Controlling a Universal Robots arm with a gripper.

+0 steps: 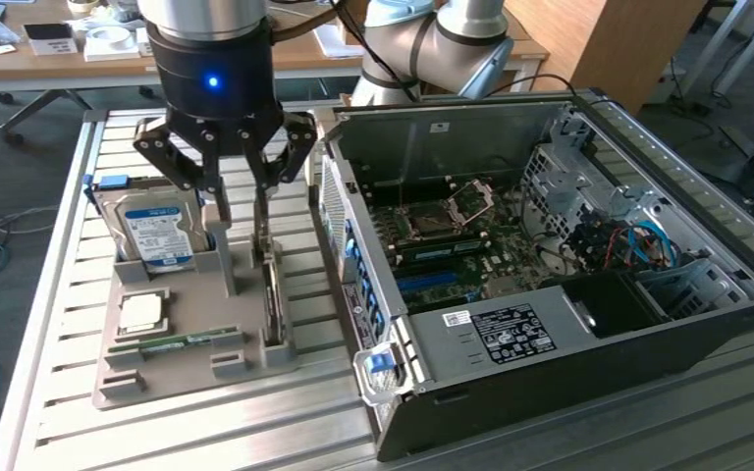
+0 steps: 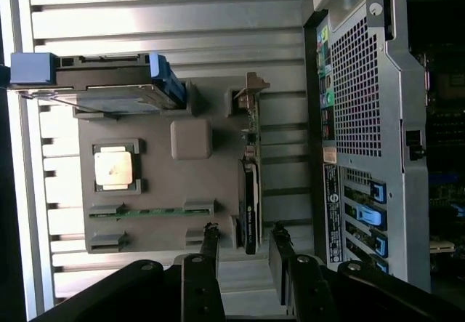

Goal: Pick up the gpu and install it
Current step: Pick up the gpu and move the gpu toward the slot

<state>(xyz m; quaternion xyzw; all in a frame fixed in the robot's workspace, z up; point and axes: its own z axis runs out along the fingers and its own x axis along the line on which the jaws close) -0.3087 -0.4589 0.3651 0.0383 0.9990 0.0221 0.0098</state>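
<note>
Poises the gripper (image 1: pixel 243 231) at upper left-centre of the exterior view, spread wide enough to straddle the gpu (image 1: pixel 272 299) and clasping nothing. Shows the card parked on edge in a grey holder (image 1: pixel 181 368), lower left, top edge exposed for a pinch from above, beside the open computer case (image 1: pixel 691 324).

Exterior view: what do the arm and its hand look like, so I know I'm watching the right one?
The hand is black: two fingers built from jointed bars narrowing to thin tips, under a round black body with a glowing blue light. The arm above is a silver-grey tube, with bulky grey joints behind.
</note>
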